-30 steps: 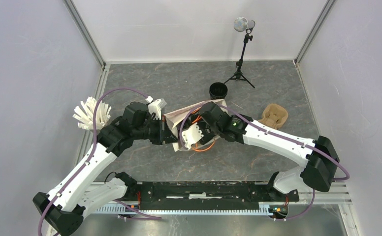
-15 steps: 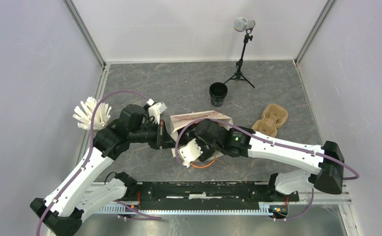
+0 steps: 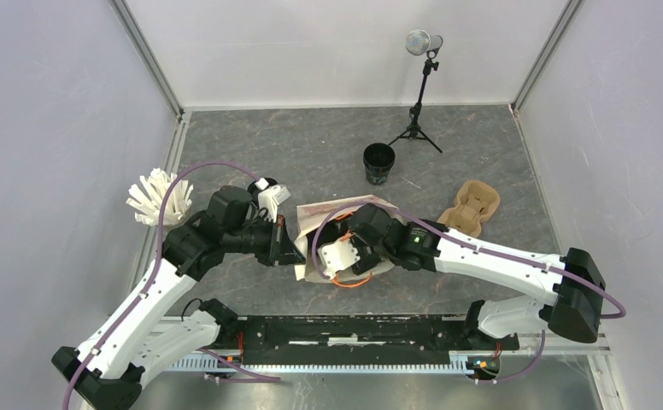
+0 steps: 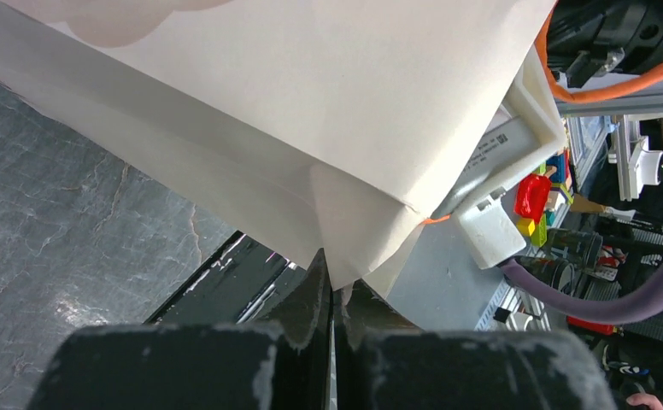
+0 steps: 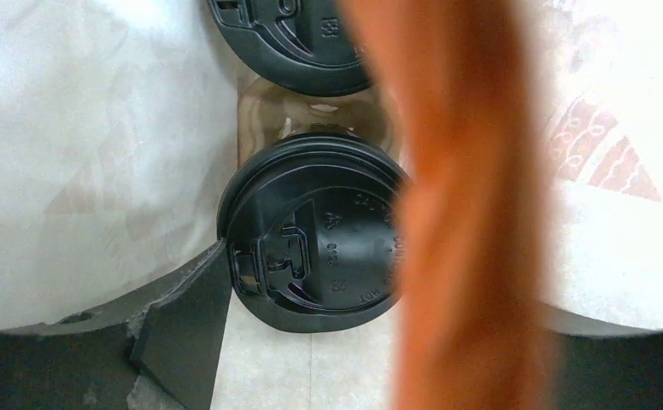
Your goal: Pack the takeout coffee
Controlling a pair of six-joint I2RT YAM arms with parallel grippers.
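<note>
My grey marbled desk (image 3: 294, 149) carries a beige paper bag (image 3: 324, 212) at its middle, an orange handle (image 3: 351, 282) looping out on its near side. A brown pulp carrier (image 3: 473, 207) lies to the right, a white spiky object (image 3: 153, 198) at the left edge, and a tripod microphone (image 3: 419, 102) far back.

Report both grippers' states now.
Left gripper: closed on a corner of the beige paper bag.
Right gripper: mostly open, but whether it is stopped by something between its jaws cannot be told; an orange bag handle partly blocks its wrist view.
</note>
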